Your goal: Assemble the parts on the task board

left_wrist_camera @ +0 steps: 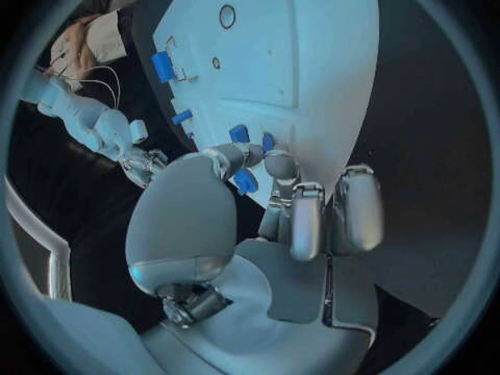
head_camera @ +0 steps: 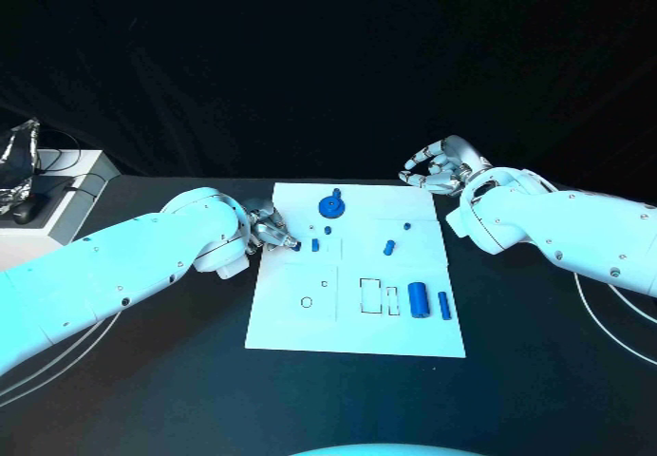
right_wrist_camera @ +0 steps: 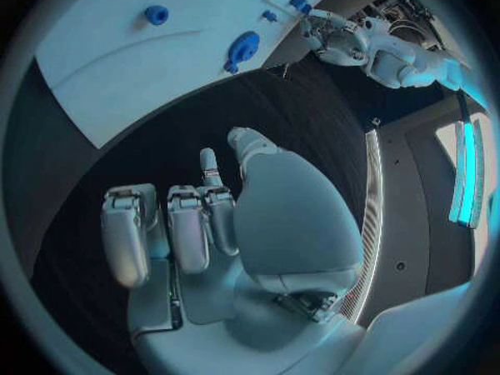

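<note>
- Blue plastic, small and blocky: the part (left_wrist_camera: 246, 181) your left hand (left_wrist_camera: 273, 193) is working sits pinched at its fingertips (left_wrist_camera: 279, 166), right at the left edge of the flat white task board (head_camera: 294, 325). You can't tell whether it has touched down on the board or hangs just above it.
- Held that way, it looks ready to be seated in a slot near that edge. That is a judgement from the pose.
- Just beside it on the board lie two more small blue pieces (head_camera: 315, 244); a round blue gear-like part (head_camera: 333, 204) stands near the far edge, a short blue peg (head_camera: 389, 248) lies mid-board, and a thick blue cylinder (head_camera: 418, 299) lies with a thin blue rod (head_camera: 443, 304) toward the right side.
- Your right hand (head_camera: 437, 167) hovers off the board's far right corner over the black table (head_camera: 164, 380), fingers curled loosely and apart, grasping nothing, probably parked clear of the work.
</note>
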Tool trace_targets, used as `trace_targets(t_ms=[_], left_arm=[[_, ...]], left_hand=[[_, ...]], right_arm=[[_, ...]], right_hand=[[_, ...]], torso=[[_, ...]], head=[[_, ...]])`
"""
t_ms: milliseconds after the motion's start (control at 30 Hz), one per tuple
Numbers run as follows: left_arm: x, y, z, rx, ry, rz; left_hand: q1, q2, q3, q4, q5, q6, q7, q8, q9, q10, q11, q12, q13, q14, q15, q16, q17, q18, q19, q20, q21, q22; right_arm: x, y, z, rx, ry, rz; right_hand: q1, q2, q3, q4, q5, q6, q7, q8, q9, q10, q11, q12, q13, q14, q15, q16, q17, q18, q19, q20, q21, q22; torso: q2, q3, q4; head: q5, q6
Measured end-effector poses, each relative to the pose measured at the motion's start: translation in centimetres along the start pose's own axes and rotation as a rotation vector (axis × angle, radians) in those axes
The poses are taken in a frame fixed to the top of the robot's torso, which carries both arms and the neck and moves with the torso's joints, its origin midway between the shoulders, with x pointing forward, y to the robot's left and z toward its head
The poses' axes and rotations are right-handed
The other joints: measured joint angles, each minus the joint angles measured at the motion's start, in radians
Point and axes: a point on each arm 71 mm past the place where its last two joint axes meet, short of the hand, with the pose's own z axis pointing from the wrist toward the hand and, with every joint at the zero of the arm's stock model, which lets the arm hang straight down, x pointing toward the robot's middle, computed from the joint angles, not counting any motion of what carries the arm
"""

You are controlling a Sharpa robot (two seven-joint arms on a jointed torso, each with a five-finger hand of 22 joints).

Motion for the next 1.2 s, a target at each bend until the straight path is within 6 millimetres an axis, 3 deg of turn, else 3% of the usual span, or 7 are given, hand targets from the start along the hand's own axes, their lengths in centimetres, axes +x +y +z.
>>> trace_targets(t_ms=[133,200,833,1067,1200], left_arm=[[0.02,-0.07,0.01,0.001,-0.002,0.004],[0.04,-0.13,0.02,0.002,-0.002,0.006],[-0.1,-0.41,0.17,-0.012,0.033,0.038],[-0.08,-0.51,0.35,-0.017,0.033,0.038],[-0.15,-0.58,0.46,-0.018,0.031,0.037]], left_hand=[[-0.001,-0.001,0.0,0.0,0.0,0.0,0.0,0.0,0.0,0.0,0.0,0.0,0.0,0.0,0.0,0.0,0.0,0.0,0.0,0.0,0.0,0.0],[-0.001,-0.001,0.037,-0.037,-0.004,0.0,0.0,0.0,0.0,0.0,0.0,0.0,0.0,0.0,0.0,0.0,0.0,0.0,0.0,0.0,0.0,0.0],[-0.007,0.001,0.037,-0.037,-0.003,0.0,0.0,0.003,0.001,0.01,-0.004,0.016,0.02,0.002,-0.002,0.0,0.0,0.0,0.004,-0.004,0.0,0.0],[-0.028,0.007,0.037,-0.037,-0.009,0.0,0.0,0.004,0.084,0.014,-0.008,0.022,0.027,0.004,-0.004,0.0,0.0,0.0,0.004,-0.004,0.0,0.001],[-0.034,0.01,0.037,-0.037,-0.009,0.001,-0.001,0.004,0.088,0.016,-0.01,0.022,0.03,0.004,-0.004,0.0,0.0,0.0,0.004,-0.004,0.0,0.001]], right_arm=[[0.0,0.0,0.0,0.0,0.0,0.0],[0.01,0.0,0.0,0.0,0.0,0.0],[0.02,0.0,0.0,0.0,0.0,0.0],[0.03,0.02,0.0,-0.001,0.0,0.0],[0.02,0.01,-0.01,-0.001,0.0,0.0]], right_hand=[[0.0,0.0,0.0,0.0,0.0,0.0,0.0,0.0,0.0,0.0,0.0,0.0,0.0,0.0,0.0,0.0,0.0,0.0,0.0,0.0,0.0,0.0],[0.0,0.0,0.0,0.0,0.0,0.0,0.0,0.0,0.0,0.0,0.0,0.0,0.0,0.0,0.0,0.0,0.0,0.0,0.0,0.0,0.0,0.0],[0.0,0.0,0.0,0.0,0.0,0.0,0.0,0.0,0.0,0.0,0.0,0.0,0.0,0.0,0.0,0.0,0.0,0.0,0.0,0.0,0.0,0.0],[0.0,0.0,0.0,0.0,0.0,0.0,0.0,0.0,0.0,0.0,0.0,0.0,0.0,0.0,0.0,0.0,0.0,0.0,0.0,0.0,0.0,0.0],[0.0,0.0,0.0,0.0,0.0,0.0,0.0,0.0,0.0,0.0,0.0,0.0,0.0,0.0,0.0,0.0,0.0,0.0,0.0,0.0,0.0,0.0]], torso=[[0.0,0.0001,0.0007],[0.0,0.0,0.0007],[0.0,0.0012,-0.0002],[0.0,0.0012,-0.0005],[0.001,0.0012,-0.0007]], head=[[0.0,0.0],[-0.001,0.0],[0.001,-0.003],[0.001,-0.001],[0.001,-0.001]])
